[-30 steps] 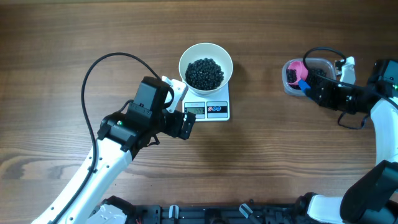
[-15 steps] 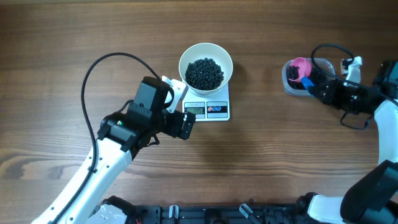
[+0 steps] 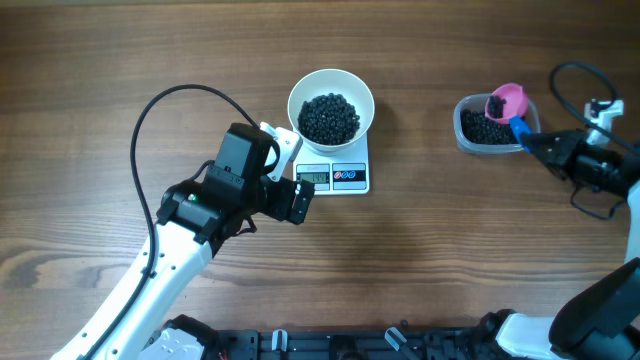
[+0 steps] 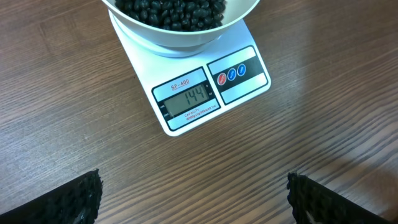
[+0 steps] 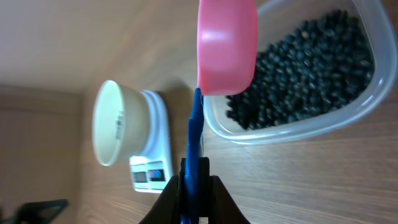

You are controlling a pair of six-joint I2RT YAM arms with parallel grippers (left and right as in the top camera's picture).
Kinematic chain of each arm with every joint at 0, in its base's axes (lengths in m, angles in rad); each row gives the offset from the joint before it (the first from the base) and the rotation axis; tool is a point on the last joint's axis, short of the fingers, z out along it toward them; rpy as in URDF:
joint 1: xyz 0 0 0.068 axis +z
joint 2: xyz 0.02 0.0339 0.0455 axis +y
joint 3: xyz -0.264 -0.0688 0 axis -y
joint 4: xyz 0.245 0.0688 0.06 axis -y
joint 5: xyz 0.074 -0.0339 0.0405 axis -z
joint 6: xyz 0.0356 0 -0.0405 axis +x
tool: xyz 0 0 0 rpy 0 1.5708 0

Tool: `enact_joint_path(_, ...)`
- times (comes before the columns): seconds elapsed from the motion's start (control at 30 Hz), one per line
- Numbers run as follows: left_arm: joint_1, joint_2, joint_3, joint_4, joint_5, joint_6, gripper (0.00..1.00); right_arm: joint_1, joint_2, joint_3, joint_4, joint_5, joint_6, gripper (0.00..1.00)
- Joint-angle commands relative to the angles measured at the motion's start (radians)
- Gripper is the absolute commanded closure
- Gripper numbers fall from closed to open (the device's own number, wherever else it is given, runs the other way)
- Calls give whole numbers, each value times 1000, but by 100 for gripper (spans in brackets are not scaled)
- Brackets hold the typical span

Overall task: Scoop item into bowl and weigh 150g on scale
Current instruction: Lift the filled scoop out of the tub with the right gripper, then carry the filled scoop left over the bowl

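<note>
Overhead, we see the right gripper (image 3: 533, 145) clamping the pink scoop (image 3: 506, 101) at the tub (image 3: 466, 145) rim, far right; left gripper (image 3: 292, 172) wide open by the scale (image 3: 350, 178).

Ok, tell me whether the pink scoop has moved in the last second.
Yes. The pink scoop has shifted right and slightly up in the overhead view, from the left end of the clear tub toward its right end.
</note>
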Motion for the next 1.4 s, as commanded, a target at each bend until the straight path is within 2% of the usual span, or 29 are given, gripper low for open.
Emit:
enact_joint_path(0.0,-5,4,19,3,-9,-3,0,-28,15,-3,9,-278,4,96)
enact_joint_path(0.13,-5,4,19,3,-9,-3,0,-21,15,-3,26,-402,45,96)
enact_joint_path(0.3,-5,4,19,3,-8,-3,0,25,15,-3,71,-407,173,96)
enact_joint_path(0.47,-5,4,19,3,-8,-3,0,126,15,-3,116,-432,201,96)
enact_joint_path(0.67,-5,4,19,3,-9,-3,0,293,15,-3,332,-420,373,95)
enact_joint_path(0.87,-5,4,19,3,-9,-3,0,464,15,-3,565,-314,503,96)
enact_joint_path(1.07,-5,4,19,3,-9,-3,0,592,15,-3,615,-170,496,96)
enact_joint_path(1.37,-5,4,19,3,-8,-3,0,712,15,-3,542,-18,264,96)
